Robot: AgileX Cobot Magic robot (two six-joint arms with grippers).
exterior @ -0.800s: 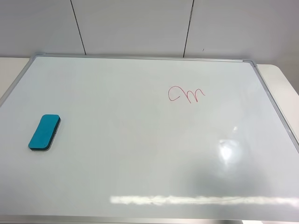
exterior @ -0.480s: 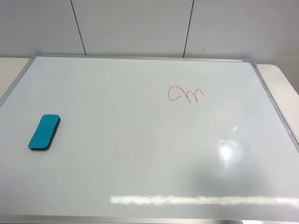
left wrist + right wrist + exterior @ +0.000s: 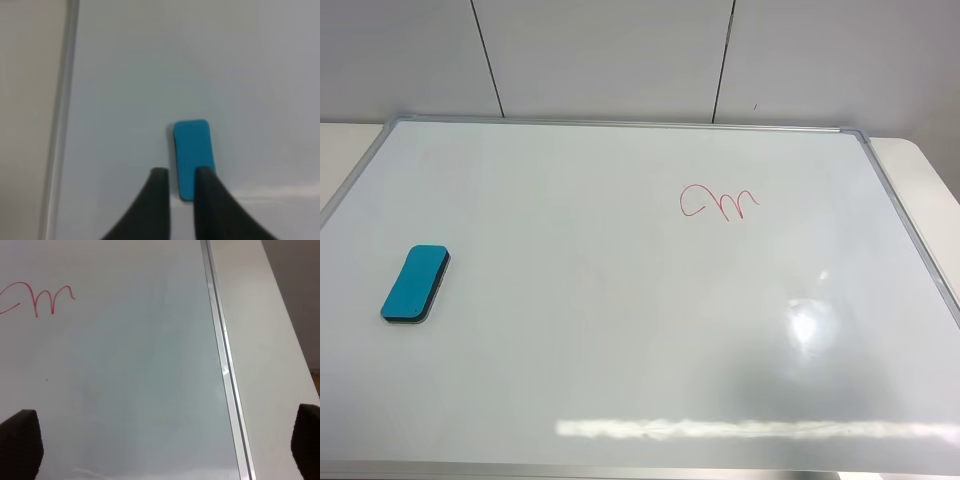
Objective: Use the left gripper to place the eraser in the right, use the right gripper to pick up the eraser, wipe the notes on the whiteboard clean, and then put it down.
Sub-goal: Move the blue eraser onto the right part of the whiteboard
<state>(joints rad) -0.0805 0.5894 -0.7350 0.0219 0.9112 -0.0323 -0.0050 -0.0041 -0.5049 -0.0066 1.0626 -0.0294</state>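
Clearly, the eraser [image 3: 415,283] — bright teal top, thin black base

a small rounded rectangular eraser [image 3: 415,284] [image 3: 193,155], bright teal on top over a thin black felt base, lies flat and teal side up near the left edge of a large glossy white whiteboard [image 3: 620,330] with a thin silver frame. a thin red marker scribble [image 3: 720,203] [image 3: 40,297], a loop then an m-like squiggle, sits toward the board's far right, well apart from the eraser. the black left end effector [image 3: 180,173] has its fingers nearly together, holding nothing, while the black right end effector [image 3: 163,440] is spread wide.
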